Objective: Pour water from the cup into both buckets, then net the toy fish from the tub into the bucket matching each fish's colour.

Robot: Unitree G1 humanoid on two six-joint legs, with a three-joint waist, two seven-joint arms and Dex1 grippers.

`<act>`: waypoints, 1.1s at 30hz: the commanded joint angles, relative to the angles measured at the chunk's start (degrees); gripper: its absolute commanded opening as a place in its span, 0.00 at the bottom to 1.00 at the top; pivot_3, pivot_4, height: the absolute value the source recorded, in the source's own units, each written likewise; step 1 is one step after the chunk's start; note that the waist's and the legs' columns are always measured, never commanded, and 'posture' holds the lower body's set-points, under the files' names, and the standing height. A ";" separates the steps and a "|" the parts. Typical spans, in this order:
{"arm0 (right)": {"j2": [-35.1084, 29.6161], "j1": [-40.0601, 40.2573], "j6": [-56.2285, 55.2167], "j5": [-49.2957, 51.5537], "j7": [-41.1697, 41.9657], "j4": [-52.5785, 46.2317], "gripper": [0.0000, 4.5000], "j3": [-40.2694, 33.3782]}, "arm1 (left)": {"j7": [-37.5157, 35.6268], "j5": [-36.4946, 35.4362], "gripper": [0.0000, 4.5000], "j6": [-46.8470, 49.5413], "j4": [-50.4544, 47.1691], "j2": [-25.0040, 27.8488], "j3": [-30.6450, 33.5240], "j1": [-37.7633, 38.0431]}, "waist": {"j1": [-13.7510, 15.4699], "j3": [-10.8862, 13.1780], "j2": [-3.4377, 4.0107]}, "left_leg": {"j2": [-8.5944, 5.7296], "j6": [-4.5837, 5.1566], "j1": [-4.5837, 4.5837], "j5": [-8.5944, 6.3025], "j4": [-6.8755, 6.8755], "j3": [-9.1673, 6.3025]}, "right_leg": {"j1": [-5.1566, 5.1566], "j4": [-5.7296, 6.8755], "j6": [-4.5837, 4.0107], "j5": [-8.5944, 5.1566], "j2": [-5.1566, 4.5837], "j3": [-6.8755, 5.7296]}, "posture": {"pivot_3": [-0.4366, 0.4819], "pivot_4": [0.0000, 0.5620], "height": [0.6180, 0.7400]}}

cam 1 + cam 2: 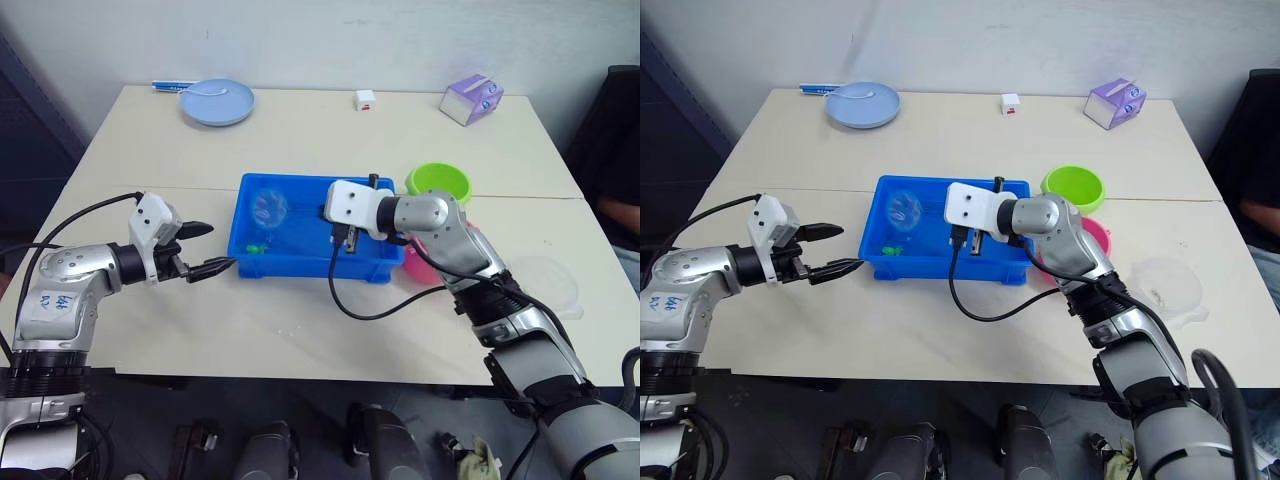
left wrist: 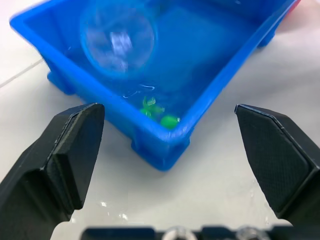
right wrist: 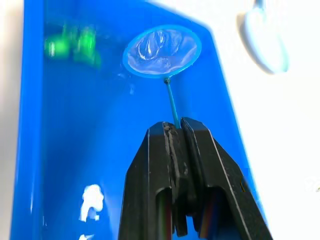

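The left gripper [image 1: 205,250] hovers spread and empty off the tub's [image 1: 310,268] left end. Inside, green toy fish [image 1: 256,247] lie in the near-left corner. The right gripper [image 3: 176,131], pinching the net [image 3: 162,51], is mid-netting; next, I judge, it must sweep the hoop under them toward the green bucket [image 1: 438,183].

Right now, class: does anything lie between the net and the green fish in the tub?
Nothing visible does. The net, held by the right gripper, sits inside the tub, and only open water separates it from the green fish in the corner nearest the left gripper.
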 commanded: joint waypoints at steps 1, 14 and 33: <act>1.50 0.85 0.82 1.18 0.34 -3.61 0.18 0.15 | 0.10 -0.84 1.00 -0.15 -1.55 1.14 1.88 -0.17 | 0.01 0.00 0.00 | 0.00 0.00 0.00 0.00 0.00 0.00 | 0.00 0.00 0.00 0.00 0.00 0.00 | 0.48 0.27 1.00; 0.61 1.93 -5.34 -3.37 1.71 -0.57 0.18 5.00 | 0.29 -0.90 1.00 0.20 -1.88 1.29 1.99 -0.26 | -0.12 0.00 0.00 | -0.01 0.00 0.01 0.00 -0.01 0.02 | -0.01 0.00 -0.01 0.00 0.00 0.00 | 0.48 0.27 1.00; 0.62 -0.82 -10.99 -9.27 -1.79 5.06 0.18 6.09 | 0.61 -0.83 1.00 0.17 -1.69 1.26 2.01 -0.84 | -0.12 0.00 0.00 | -0.01 0.00 0.00 0.00 -0.01 0.01 | -0.01 0.00 -0.02 -0.01 0.00 0.00 | 0.48 0.27 1.00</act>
